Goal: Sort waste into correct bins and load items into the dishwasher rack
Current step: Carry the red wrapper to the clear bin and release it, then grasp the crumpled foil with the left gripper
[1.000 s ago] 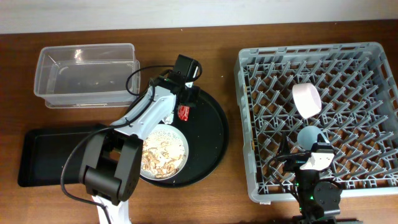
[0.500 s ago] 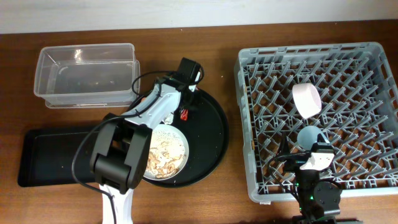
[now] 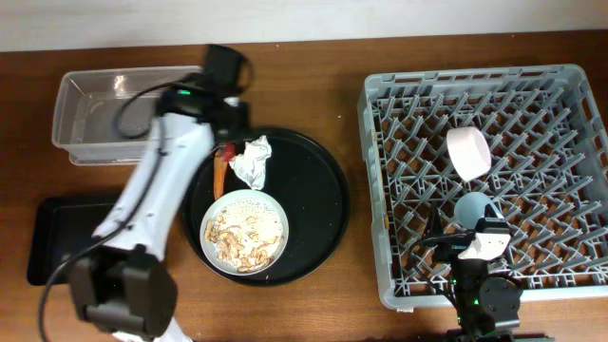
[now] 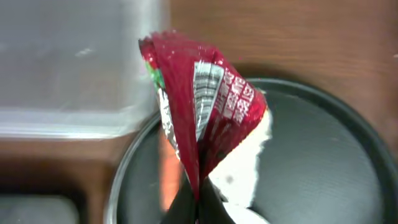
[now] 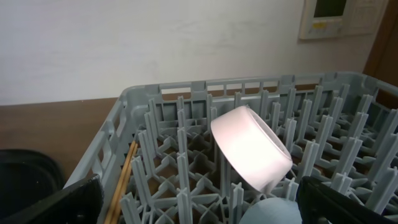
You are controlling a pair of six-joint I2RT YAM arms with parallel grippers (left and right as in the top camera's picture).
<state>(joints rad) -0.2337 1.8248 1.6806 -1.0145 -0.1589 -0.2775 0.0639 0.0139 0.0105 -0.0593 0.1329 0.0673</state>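
Two arms work at a brown table. The biggest thing is the grey dishwasher rack [image 3: 532, 114] on the right side. Inside it a white bowl [image 3: 468, 152] leans tilted against the pegs, a light-blue cup [image 3: 472, 206] stands just beside it on the near side, and the wooden chopsticks [image 5: 124, 180] lie along one wall of the rack.

In the middle is the round black tray [image 3: 313, 199]. Left of it are the clear tub [image 3: 114, 119] at the far side and the shallow black tray [image 3: 62, 237] at the near side.

On the round tray there is the white plate [image 3: 281, 220] with the rice-and-brown food scraps [image 3: 242, 237] on it. Beyond the plate lie the crumpled napkin [image 3: 252, 160] and, just beside it, the orange food piece [image 3: 221, 171].

The left gripper [image 4: 193, 208] has its fingers pressed together on the bottom edge of the red wrapper [image 4: 199, 118]. The wrapper is in the air over the far-left rim of the round tray, near the corner of the clear tub.

The right gripper [image 5: 199, 208] is above the near edge of the rack. Its fingers [image 5: 62, 202] are spread wide and hold nothing.
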